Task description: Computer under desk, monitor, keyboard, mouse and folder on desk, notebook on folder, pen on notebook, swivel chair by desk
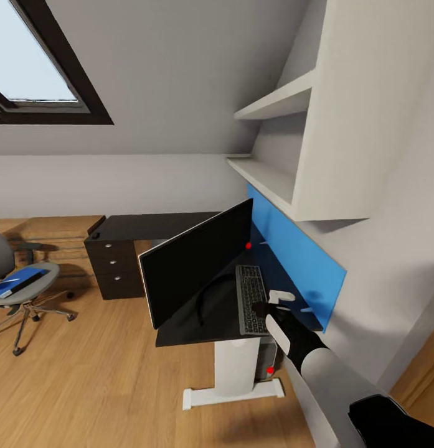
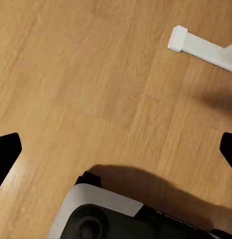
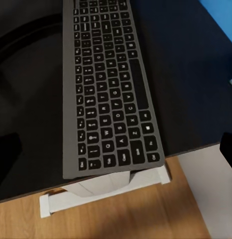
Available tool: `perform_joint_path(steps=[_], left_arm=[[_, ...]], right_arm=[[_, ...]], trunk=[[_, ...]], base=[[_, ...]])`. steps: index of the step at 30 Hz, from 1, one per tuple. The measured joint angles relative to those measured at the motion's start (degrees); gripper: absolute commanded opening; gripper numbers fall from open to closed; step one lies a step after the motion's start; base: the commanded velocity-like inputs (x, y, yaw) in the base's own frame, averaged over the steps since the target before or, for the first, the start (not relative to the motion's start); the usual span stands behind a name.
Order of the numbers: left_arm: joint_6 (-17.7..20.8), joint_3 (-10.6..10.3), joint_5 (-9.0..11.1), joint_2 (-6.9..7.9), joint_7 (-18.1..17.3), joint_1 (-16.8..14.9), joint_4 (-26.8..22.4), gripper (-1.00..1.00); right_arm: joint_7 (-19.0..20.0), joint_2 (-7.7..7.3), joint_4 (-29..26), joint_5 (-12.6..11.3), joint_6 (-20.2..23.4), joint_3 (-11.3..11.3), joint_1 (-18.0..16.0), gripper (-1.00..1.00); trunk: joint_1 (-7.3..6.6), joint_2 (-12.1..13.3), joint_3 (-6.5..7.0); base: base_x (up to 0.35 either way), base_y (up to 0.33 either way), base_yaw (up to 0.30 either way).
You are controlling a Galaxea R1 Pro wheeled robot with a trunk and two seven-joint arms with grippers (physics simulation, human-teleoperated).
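The black monitor (image 1: 198,267) stands on the glossy black desk (image 1: 179,326), turned at an angle. The dark keyboard (image 1: 251,298) (image 3: 108,89) lies beside it toward the blue rear panel (image 1: 297,255), its near end at the desk's edge. My right gripper (image 1: 264,308) (image 3: 116,149) hovers open just over that end, holding nothing. The computer (image 1: 266,361) sits under the desk. At far left, the grey swivel chair (image 1: 20,292) carries the blue folder (image 1: 14,281). A small black mouse (image 1: 95,236) rests on the desk's far corner. My left gripper (image 2: 116,154) hangs open over the floor.
A small whitish object (image 1: 281,297) lies on the desk by the blue panel. White wall shelves (image 1: 273,106) hang over the desk. The dark drawer unit (image 1: 114,267) stands at the far end. A white desk foot (image 1: 232,392) (image 2: 200,45) rests on the wooden floor (image 1: 104,386).
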Motion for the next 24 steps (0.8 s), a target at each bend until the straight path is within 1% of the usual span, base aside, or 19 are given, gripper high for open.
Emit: perform_joint_path(steps=[8, 17, 24], left_arm=[[0.00, -0.10, 0.00, -0.09, 0.00, 0.00, 0.00, 1.00], [-0.08, -0.04, 0.03, -0.07, 0.03, 0.00, 0.00, 1.00], [-0.08, -0.02, 0.02, -0.07, 0.07, 0.00, 0.00, 1.00]], right_arm=[[0.34, 0.01, 0.21, 0.00, -0.06, 0.01, 0.14, 1.00], [0.46, 0.25, 0.28, 0.06, -0.65, 0.02, 0.18, 1.00], [0.47, 0.14, 0.36, 0.15, -0.93, -0.03, 0.18, 1.00]], trunk=[[0.00, 0.00, 0.00], [-0.02, 0.00, 0.00], [0.00, 0.00, 0.00]], base=[[0.024, 0.000, 0.001], [0.270, 0.000, 0.000], [0.057, 0.000, 0.000]])
